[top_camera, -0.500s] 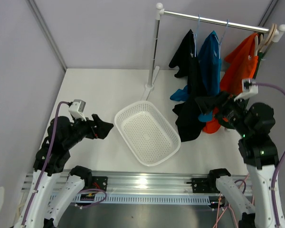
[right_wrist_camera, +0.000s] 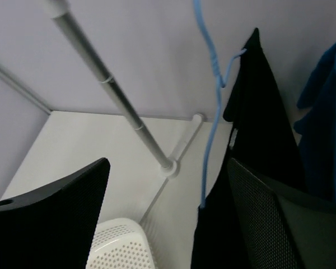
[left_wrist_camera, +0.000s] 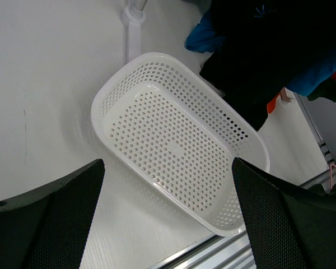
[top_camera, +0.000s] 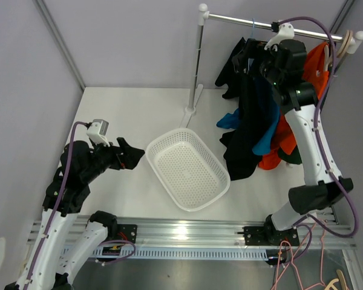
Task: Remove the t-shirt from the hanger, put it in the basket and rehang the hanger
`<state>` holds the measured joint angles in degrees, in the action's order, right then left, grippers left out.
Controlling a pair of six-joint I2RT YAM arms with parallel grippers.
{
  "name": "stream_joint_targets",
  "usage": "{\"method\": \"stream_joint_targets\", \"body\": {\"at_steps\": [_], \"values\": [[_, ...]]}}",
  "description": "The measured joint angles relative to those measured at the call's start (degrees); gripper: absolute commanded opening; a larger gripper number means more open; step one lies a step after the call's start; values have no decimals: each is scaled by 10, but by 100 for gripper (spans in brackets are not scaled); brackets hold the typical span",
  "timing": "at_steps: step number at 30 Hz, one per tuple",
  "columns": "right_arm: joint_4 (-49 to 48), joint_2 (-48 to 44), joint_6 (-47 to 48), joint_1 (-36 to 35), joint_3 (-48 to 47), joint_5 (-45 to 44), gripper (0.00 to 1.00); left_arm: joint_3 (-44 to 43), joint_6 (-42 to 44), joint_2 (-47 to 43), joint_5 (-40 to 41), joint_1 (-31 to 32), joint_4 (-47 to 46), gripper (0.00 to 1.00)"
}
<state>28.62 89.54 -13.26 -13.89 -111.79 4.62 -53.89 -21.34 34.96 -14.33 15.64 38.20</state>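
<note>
The black t-shirt (top_camera: 245, 121) hangs on a thin light-blue wire hanger (right_wrist_camera: 210, 140), up on the silver metal rail (top_camera: 230, 19) at the back right of the white table (top_camera: 121, 115). A blue t-shirt (top_camera: 265, 138) & an orange t-shirt (top_camera: 317, 66) hang next to it. The right gripper (right_wrist_camera: 168, 185) is up high by the rail, just in front of the black t-shirt's top. Its fingers stand wide apart & hold nothing. In the wrist view the hanger shows btw them, w/ the shirt's shoulder just beside it. The left gripper (left_wrist_camera: 165, 185) is well above the table's left side, also wide & holding nothing. It points at the white plastic basket w/ holes (top_camera: 187, 169), which lies mid-table, near it but not touching.
</note>
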Motion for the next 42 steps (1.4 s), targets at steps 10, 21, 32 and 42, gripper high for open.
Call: {"method": "stream_joint_targets", "body": {"at_steps": [10, 21, 32, 42], "values": [[-2, 105, 41, -8, -85, -121, 84, 1, 5, 3, 6, 0, -14, 99], [-12, 229, 89, -44, -249, -180, 61, 15, 9, -4, 7, 0, -34, 100], [15, 246, 118, -63, -250, -268, 0, 17, 9, -7, 7, 0, -34, 100], [42, 246, 121, -63, -280, -285, 0, 18, 10, -9, 6, 0, -34, 100]]}}
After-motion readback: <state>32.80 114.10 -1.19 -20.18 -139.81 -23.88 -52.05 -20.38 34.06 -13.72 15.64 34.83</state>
